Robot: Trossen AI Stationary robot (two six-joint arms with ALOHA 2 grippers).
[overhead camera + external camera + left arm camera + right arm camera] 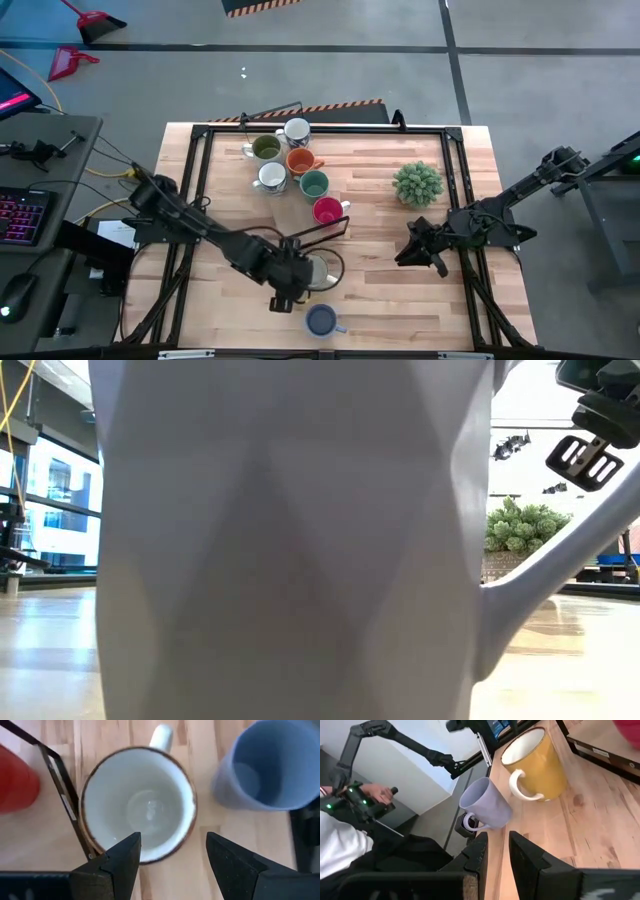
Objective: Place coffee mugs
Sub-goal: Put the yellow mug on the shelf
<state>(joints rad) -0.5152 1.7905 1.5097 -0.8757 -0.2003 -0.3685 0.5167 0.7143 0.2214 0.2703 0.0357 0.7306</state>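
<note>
The left gripper (pixel 300 285) hangs over the near middle of the wooden tabletop (pixel 380 300), its fingers (pixel 125 857) spread apart above a yellow mug (pixel 139 804) with a brown rim. The mug stands upright and empty, and the fingers sit over its rim without clasping it. Just nearer and to the right stands the blue mug (pixel 321 320), upright at the tabletop's near edge; in the left wrist view it appears beside the yellow mug, apart from it.

Farther back, six more mugs cluster left of centre: a white mug (pixel 296 130) at the far edge, an olive green mug (pixel 265 149), an orange mug (pixel 300 160), another white mug (pixel 271 177), a teal mug (pixel 314 185) and, nearest, a red mug (pixel 327 211). A spiky green potted plant (pixel 417 184) stands to their right.

The right gripper (pixel 412 254) waits low over the right side of the tabletop, its fingers (pixel 477 857) drawn close with a narrow gap, holding nothing. In the low view a pale faceted mug (pixel 290 540) fills most of the frame. Beyond the tabletop's edge, the right wrist view shows a person's hand (pixel 380 795) on a control handle.
</note>
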